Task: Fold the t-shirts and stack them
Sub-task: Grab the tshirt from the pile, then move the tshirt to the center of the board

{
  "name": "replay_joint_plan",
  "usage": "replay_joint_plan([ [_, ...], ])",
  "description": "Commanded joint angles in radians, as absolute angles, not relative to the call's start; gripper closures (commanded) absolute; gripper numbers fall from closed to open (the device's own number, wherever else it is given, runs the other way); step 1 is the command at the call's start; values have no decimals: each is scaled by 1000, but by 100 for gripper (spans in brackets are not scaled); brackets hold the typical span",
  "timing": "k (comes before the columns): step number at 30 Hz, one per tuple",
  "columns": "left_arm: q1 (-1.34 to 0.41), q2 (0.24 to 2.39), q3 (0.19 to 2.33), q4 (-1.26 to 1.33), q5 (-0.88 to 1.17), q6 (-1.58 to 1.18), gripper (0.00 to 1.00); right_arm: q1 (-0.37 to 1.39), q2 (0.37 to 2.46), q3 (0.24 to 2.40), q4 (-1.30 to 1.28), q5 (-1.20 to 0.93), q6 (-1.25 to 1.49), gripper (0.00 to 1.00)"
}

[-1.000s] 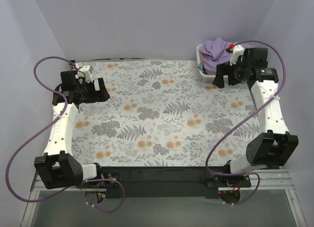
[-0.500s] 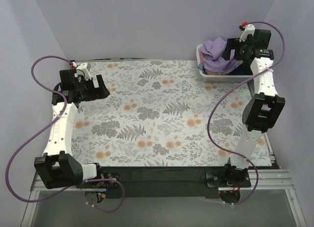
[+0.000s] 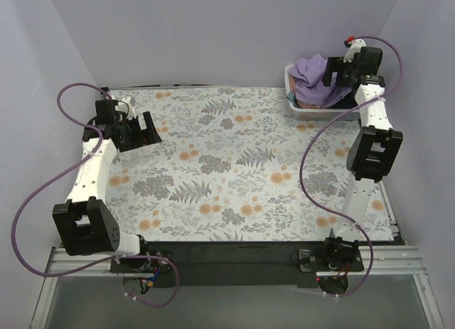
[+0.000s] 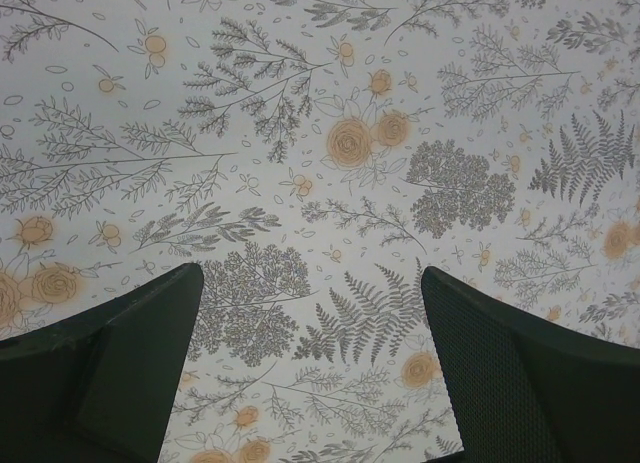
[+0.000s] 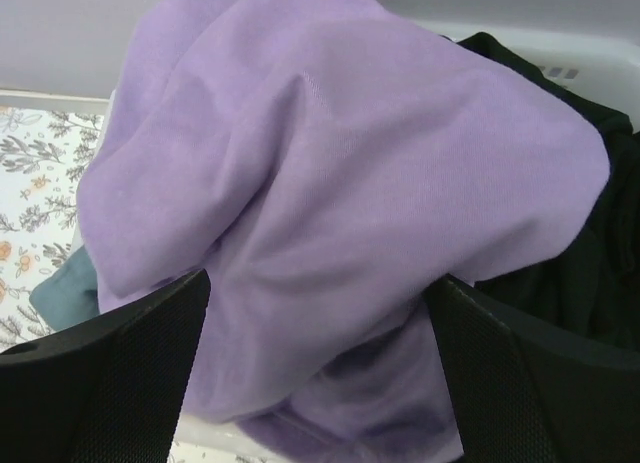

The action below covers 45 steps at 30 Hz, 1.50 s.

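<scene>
Lying flat: floral cloth (image 3: 234, 165) | lilac walls (image 3: 213, 30) | left fingers (image 4: 110, 363), right fingers (image 5: 110, 363) spread wide, empty

1. The lavender t-shirt (image 5: 350, 183): a crumpled heap. I cannot make out its collar, sleeves or hem. The frame cuts its top, and its lower part sits behind my right fingers (image 5: 110, 373).
2. The black t-shirt (image 5: 590, 273): one strip shows. The rest lies under the lavender t-shirt or runs off the right edge.
3. The teal-blue cloth (image 5: 62, 288): a corner only, tucked under the heap. I cannot tell what garment it is.
4. The white basket (image 5: 565, 53): a bit of far rim in my wrist view. From above, its right end is behind my right arm (image 3: 371, 112).
5. My right gripper (image 3: 333, 72): whether it touches the cloth, I cannot tell.
6. My left fingers (image 4: 100, 373): their roots are cut by the lower edge.
</scene>
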State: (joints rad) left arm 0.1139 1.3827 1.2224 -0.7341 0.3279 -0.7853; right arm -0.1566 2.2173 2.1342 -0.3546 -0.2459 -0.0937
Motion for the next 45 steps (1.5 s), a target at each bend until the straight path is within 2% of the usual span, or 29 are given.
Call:
replay_joint_plan([
  [1, 112, 1414, 1284, -773, 302, -813, 9, -156, 2237, 2189, -241, -279, -63, 6],
  [3, 112, 1434, 1293, -788, 302, -816, 9, -155, 2250, 2194, -216, -293, -52, 11],
  [6, 112, 1447, 1319, -808, 327, -810, 9, -155, 2267, 2215, -186, -298, -40, 36],
  [7, 112, 1447, 1327, -810, 330, -808, 9, -155, 2269, 2223, -181, -301, -38, 57],
  [9, 112, 1440, 1341, -813, 341, -807, 9, -155, 2252, 2227, -167, -317, -25, 80],
  [10, 110, 1431, 1344, -815, 344, -807, 9, -155, 2241, 2227, -164, -325, -22, 98],
  [30, 117, 1279, 1333, -805, 462, -850, 9, -109, 1763, 2189, -34, -669, 187, 99],
  [37, 126, 1210, 1381, -827, 483, -853, 9, -19, 1602, 2195, 29, -667, 195, 99],
  [45, 129, 1184, 1408, -833, 531, -868, 9, 141, 1569, 2279, 106, -592, 229, 99],
])
